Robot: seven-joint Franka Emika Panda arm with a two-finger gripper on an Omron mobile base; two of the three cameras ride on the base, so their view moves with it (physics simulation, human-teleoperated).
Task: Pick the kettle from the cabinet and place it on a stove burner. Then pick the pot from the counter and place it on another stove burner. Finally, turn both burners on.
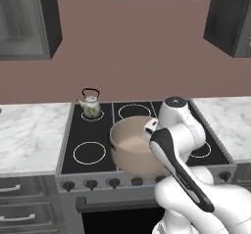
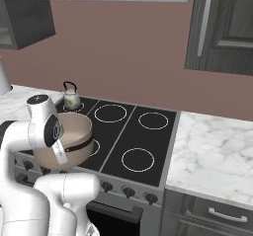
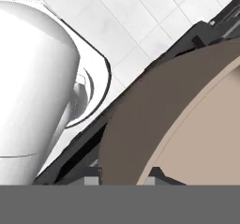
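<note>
Large round tan-beige pot (image 1: 131, 147) held up at centre frame of the left base view, clear of the flat black glass cooktop (image 1: 100, 135), tilted toward the camera in the right base view; two-finger gripper (image 3: 123, 177) narrowed on its rim at the bottom of the hand view, one fingertip (image 3: 92, 177) outside the wall, the other inside. Small white floral kettle (image 1: 91, 105) with thin black arched handle upright on the white ring burner (image 1: 92, 115) at upper left of the cooktop, left of centre; white marble counter (image 1: 27, 132) at frame left.
</note>
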